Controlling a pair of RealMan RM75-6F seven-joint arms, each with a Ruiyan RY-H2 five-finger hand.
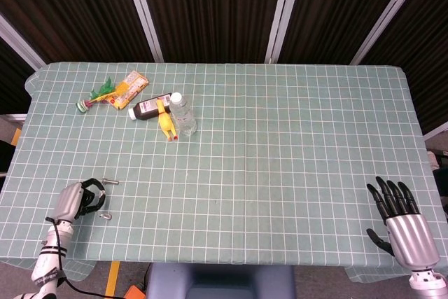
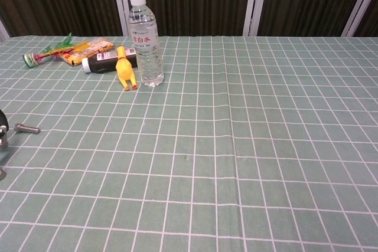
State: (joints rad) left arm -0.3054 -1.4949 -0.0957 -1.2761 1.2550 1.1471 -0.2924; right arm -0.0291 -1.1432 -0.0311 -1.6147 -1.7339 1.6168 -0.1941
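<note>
Resting at the near left corner of the table (image 1: 294, 173), the left hand (image 1: 75, 199) is seen with its fingers curled in, and a small metal piece can be seen held in them. 2 small metal bolts are found close to it: 1 bolt (image 1: 110, 182) lies just beside the fingertips, and the other bolt (image 1: 104, 216) lies near the hand's side. The right hand (image 1: 400, 223) is held up above the table at the near right corner, with its dark fingers spread apart and nothing held.

Far off at the back left, a water bottle (image 2: 145, 39) is stood upright, with a yellow rubber chicken (image 2: 124, 68) lying right next to it. A dark bottle (image 2: 109, 61) is laid down behind them. A snack packet (image 2: 87, 50) and a green toy (image 2: 48, 50) are laid further left. Chinese writing is printed on the water bottle's label.
</note>
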